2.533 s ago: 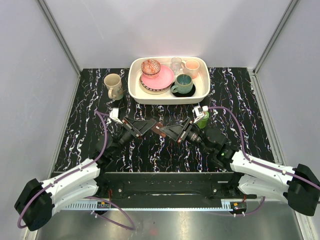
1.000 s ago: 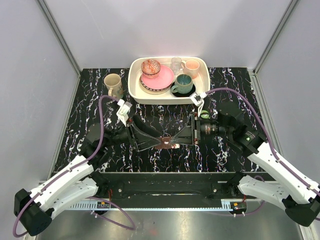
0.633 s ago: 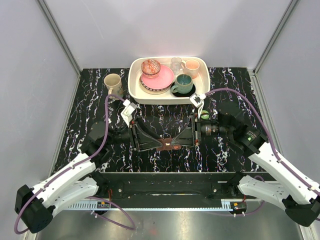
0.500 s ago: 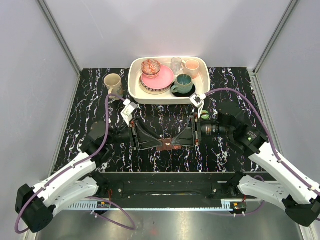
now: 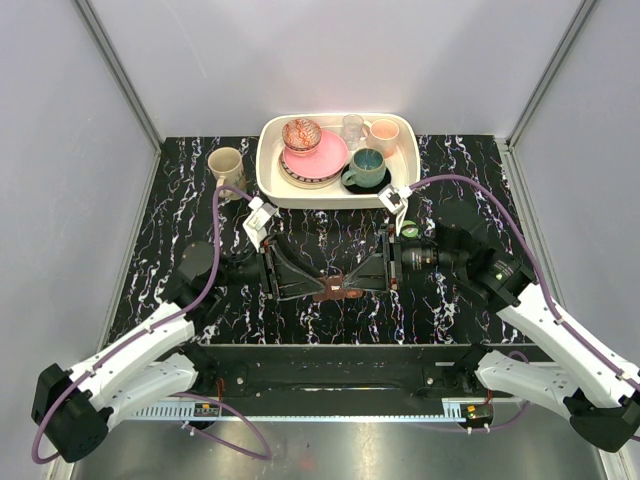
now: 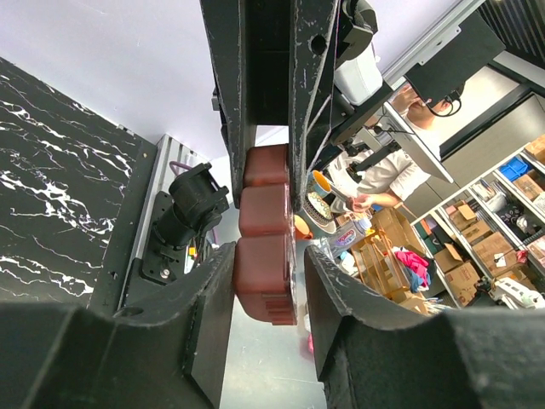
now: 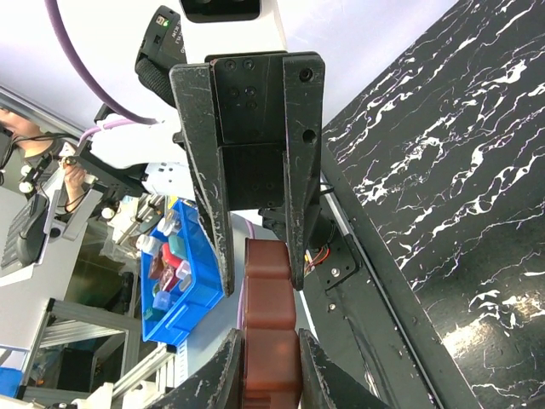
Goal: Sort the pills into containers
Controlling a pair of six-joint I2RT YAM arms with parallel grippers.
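Black marbled desk (image 5: 480,180) below: right hand (image 7: 268,341) pinches small dark-brown oblong case (image 7: 271,290), left hand (image 6: 268,256) flanks its other end, grip unclear. No pills visible; sorting seems unstarted.

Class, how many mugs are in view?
3: a beige mug on the table beside the white tray; a teal mug and a peach mug inside it. Others may be hidden.
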